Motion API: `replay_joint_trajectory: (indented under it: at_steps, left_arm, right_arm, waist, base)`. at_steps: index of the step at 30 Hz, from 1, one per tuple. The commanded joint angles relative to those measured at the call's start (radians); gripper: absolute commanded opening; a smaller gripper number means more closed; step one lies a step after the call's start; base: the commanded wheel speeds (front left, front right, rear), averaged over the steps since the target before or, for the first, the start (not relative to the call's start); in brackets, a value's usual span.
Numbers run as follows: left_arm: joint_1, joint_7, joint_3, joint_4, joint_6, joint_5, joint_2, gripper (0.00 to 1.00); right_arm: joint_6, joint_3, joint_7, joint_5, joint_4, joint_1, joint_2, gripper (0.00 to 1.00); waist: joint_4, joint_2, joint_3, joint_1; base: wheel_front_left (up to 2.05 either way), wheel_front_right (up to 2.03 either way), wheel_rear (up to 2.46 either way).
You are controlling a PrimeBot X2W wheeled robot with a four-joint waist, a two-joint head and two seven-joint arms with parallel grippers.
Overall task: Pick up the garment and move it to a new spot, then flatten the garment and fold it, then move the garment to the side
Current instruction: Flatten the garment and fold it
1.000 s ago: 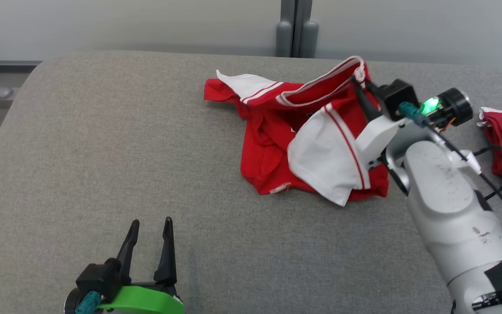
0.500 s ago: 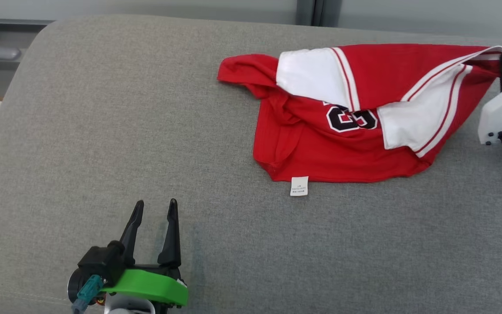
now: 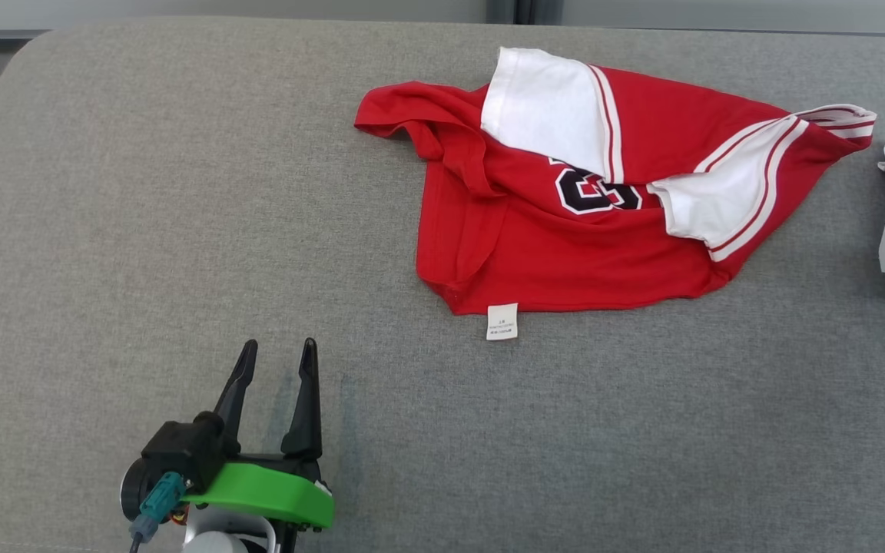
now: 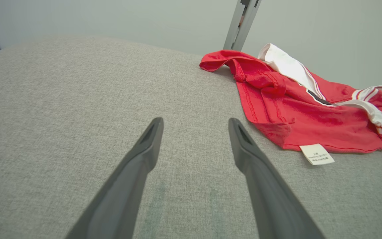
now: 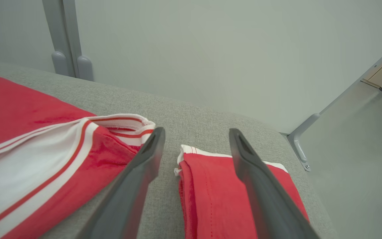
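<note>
My left end effector [image 4: 194, 121], right end effector [image 5: 196, 131] open, empty; red-and-white cloth jersey [image 3: 565, 253], black number [image 3: 592, 192] half-hidden.

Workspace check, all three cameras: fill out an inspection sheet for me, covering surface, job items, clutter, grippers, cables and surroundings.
Surface: grey fabric top, woven, with rounded corners.
Job's things: red jersey lies crumpled, white sleeves folded over its front, black number partly covered, white label sticking out at the hem.
Clutter: second red garment near the right edge, looks folded, apart from the jersey.
Grippers: left gripper open, empty, apart from the jersey; right gripper open, empty, pointing at the gap between the two garments.
Cables: teal plug with a dark lead at the left wrist.
Surroundings: pale wall, grey post, metal bracket.
</note>
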Motion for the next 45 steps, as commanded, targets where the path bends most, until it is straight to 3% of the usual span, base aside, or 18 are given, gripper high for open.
replay_joint_trajectory:
  at_steps: [1, 7, 14, 20, 25, 33, 34, 35, 36, 37, 41, 45]
  left_arm:
    - [-0.015, 0.0, 0.005, -0.002, -0.002, 0.013, 0.002, 1.0]
    - [-0.007, 0.0, 0.011, -0.002, -0.004, 0.021, 0.002, 1.0]
    - [0.004, 0.0, 0.008, 0.001, -0.007, 0.023, 0.002, 1.0]
    - [0.001, 0.0, 0.002, -0.004, -0.007, 0.018, 0.002, 1.0]
    - [-0.008, 0.0, -0.004, -0.005, -0.005, 0.012, 0.002, 1.0]
    - [-0.013, 0.0, -0.011, -0.007, 0.001, 0.004, 0.002, 1.0]
    - [-0.013, 0.0, -0.011, -0.007, 0.001, 0.005, 0.002, 1.0]
    - [-0.012, 0.0, -0.012, -0.006, 0.002, 0.005, 0.002, 1.0]
    - [-0.011, 0.0, -0.012, -0.005, 0.002, 0.005, 0.002, 1.0]
    - [-0.01, 0.0, -0.012, -0.005, 0.003, 0.006, 0.002, 1.0]
    - [-0.004, 0.0, -0.009, -0.002, 0.003, 0.014, 0.002, 1.0]
    - [0.009, 0.0, -0.004, 0.005, 0.0, 0.018, 0.002, 1.0]
  right_arm:
    - [-0.002, 0.004, -0.007, -0.007, -0.009, 0.011, 0.012, 1.0]
    - [-0.002, 0.119, -0.01, 0.029, -0.093, 0.04, 0.091, 1.0]
    - [-0.002, 0.404, -0.01, 0.154, -0.161, 0.143, 0.175, 1.0]
    - [-0.002, 0.603, -0.01, 0.226, -0.119, 0.199, 0.192, 1.0]
    - [-0.002, 0.628, -0.01, 0.197, -0.074, 0.185, 0.161, 1.0]
    - [-0.002, 0.532, -0.01, 0.1, -0.03, 0.148, 0.136, 1.0]
    - [-0.002, 0.517, -0.01, 0.09, -0.025, 0.143, 0.136, 0.55]
    - [-0.002, 0.498, -0.01, 0.076, -0.021, 0.137, 0.135, 0.55]
    - [-0.002, 0.481, -0.01, 0.068, -0.017, 0.135, 0.135, 0.05]
    - [-0.002, 0.461, -0.01, 0.06, -0.015, 0.133, 0.137, 0.0]
    - [-0.002, 0.386, -0.01, 0.061, -0.044, 0.121, 0.158, 0.0]
    - [-0.002, 0.305, -0.01, 0.15, -0.098, 0.147, 0.191, 0.0]
  waist:
    - [-0.012, 0.0, -0.012, 0.0]
    - [-0.044, 0.0, -0.052, 0.0]
    - [-0.058, 0.0, -0.078, 0.0]
    - [-0.037, 0.0, -0.063, 0.0]
    - [-0.011, 0.0, -0.046, 0.0]
    - [0.014, 0.0, -0.03, 0.0]
    - [0.015, 0.0, -0.029, 0.0]
    - [0.015, 0.0, -0.029, 0.0]
    - [0.015, 0.0, -0.03, 0.0]
    - [0.014, 0.0, -0.031, 0.0]
    - [0.002, 0.0, -0.035, 0.0]
    - [-0.016, 0.0, -0.053, 0.0]
  base:
    - [0.0, 0.0, 0.0]
    - [0.0, 0.0, 0.0]
    - [0.0, 0.0, 0.0]
    - [0.0, 0.0, 0.0]
    - [0.0, 0.0, 0.0]
    - [0.0, 0.0, 0.0]
    - [0.0, 0.0, 0.0]
    - [0.0, 0.0, 0.0]
    - [0.0, 0.0, 0.0]
    - [0.0, 0.0, 0.0]
    - [0.0, 0.0, 0.0]
    - [0.0, 0.0, 0.0]
